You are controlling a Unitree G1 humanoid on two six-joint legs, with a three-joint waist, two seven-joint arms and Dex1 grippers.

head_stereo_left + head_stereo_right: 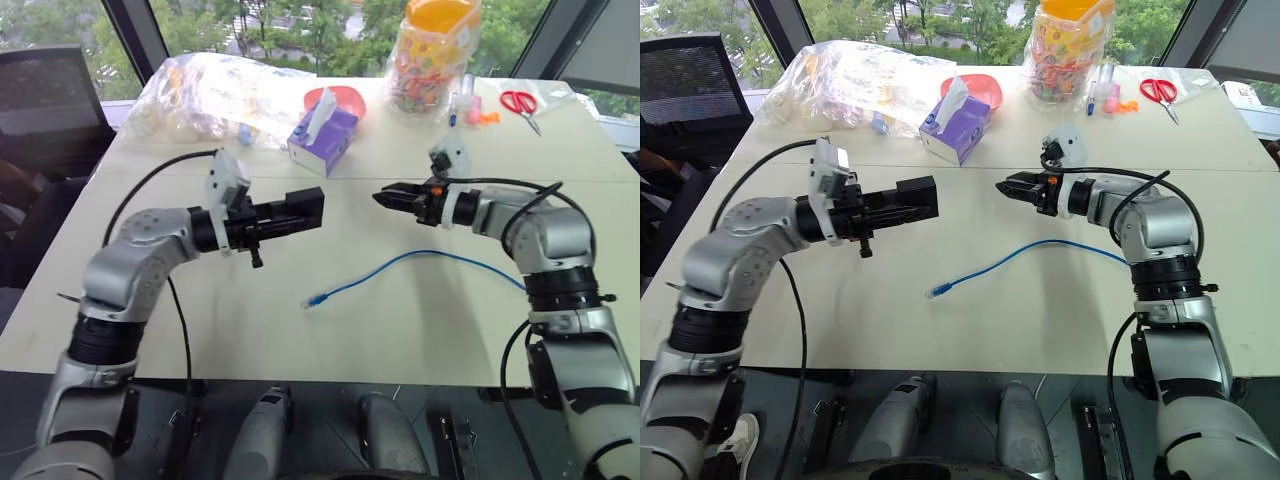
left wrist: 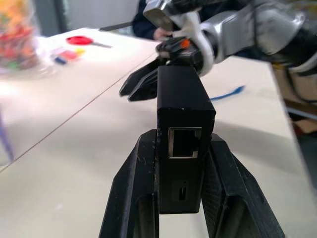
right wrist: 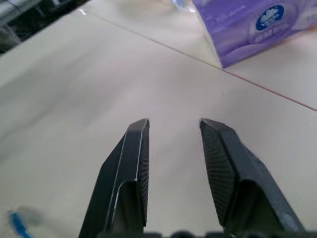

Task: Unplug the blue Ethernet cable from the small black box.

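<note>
**While the box hangs clamped, the cable lies loose on the bench**

With its clear-blue plug pointing toward the robot's left, the blue Ethernet cable [image 1: 400,268] lies unplugged on the cream bench [image 1: 330,330], curving away toward the right arm. The small black box [image 1: 297,210] is held above the bench, clear of the cable, in the left gripper [image 1: 902,207], whose jaws are clamped on its two sides. In the left wrist view the box's [image 2: 184,124] Ethernet port stands empty. The right gripper [image 1: 385,197] hovers just across from the box, pointing at it, its jaws a little apart with nothing between them. Farther back on the bench sit a purple tissue box [image 1: 322,138], a red bowl [image 1: 340,98], a crumpled clear plastic bag [image 1: 215,95], a jar of coloured items [image 1: 432,58] and red-handled scissors [image 1: 520,104].
</note>
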